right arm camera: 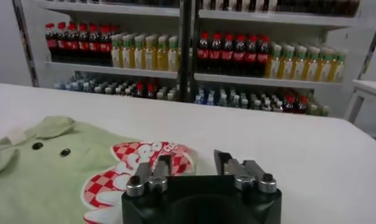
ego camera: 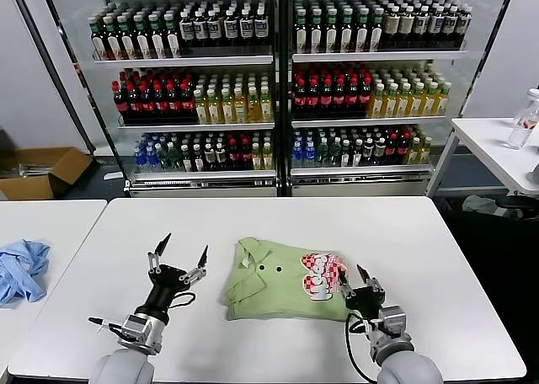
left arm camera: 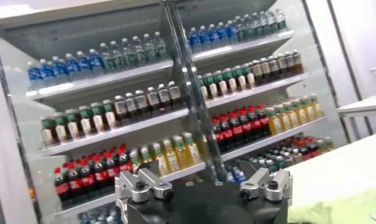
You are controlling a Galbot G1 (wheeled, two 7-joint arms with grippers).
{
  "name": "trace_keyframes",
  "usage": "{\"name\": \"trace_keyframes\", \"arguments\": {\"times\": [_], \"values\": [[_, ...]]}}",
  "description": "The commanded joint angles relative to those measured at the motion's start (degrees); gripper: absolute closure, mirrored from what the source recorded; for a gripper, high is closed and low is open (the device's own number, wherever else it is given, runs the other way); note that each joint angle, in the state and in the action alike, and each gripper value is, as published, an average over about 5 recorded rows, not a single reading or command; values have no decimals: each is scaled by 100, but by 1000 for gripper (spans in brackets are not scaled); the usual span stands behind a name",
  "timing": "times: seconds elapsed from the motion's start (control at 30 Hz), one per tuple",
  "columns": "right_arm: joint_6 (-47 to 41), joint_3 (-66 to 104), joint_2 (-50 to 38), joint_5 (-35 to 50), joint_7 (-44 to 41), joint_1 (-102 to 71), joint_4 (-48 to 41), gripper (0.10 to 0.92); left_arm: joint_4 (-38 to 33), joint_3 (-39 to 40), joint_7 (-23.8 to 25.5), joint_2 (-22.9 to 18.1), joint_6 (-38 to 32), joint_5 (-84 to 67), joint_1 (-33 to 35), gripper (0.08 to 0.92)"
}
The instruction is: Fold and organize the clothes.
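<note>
The light green polo shirt (ego camera: 274, 287) lies folded into a compact rectangle on the white table (ego camera: 126, 232), collar at its left and the red-and-white checkered print (ego camera: 320, 274) at its right. My left gripper (ego camera: 185, 245) is open and empty, raised just left of the shirt. My right gripper (ego camera: 352, 273) is open and empty at the shirt's right edge, next to the print. In the right wrist view the shirt (right arm camera: 53, 173) lies beside the open right gripper (right arm camera: 192, 164), one finger over the print's edge. In the left wrist view a corner of the shirt (left arm camera: 349, 210) shows beside the open left gripper (left arm camera: 203, 182).
A light blue cloth (ego camera: 21, 268) lies on a separate table at the left. A glass-fronted drinks cooler (ego camera: 278, 89) stands behind the table. A cardboard box (ego camera: 42, 169) sits on the floor at far left. A side table (ego camera: 497, 148) with a bottle (ego camera: 524, 119) is at the right.
</note>
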Motion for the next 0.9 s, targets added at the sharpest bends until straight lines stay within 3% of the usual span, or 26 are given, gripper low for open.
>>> {"name": "trace_keyframes", "arguments": {"times": [0.03,0.13,0.23,0.37,0.5,0.67,0.9], "values": [[450,613,-204,-366,-144,-118,296,470,-166,79,196,-87,-339,554,-2,177],[586,944,-298,-419,-172,169,120,384,-51,104,-131,28,-434,1239,-218,177],[779,1195,-354,-646,-235,374,-118,298,293,53,-574,83,-1036,2924,-439,177],[801,1364,-446,-635,-284,484,-220,217,612,-69,-652,35,-1486,3657,-766,177],[751,1415,-507,-597,-315,506,-225,204,616,-88,-237,4,-1222,2232,-1007,177],[637,1435,-525,-288,-428,512,-196,202,274,118,-1,79,107,-394,-1019,177],[817,1453,-490,-468,-599,699,-423,203,430,-22,45,104,512,-701,-1020,177]]}}
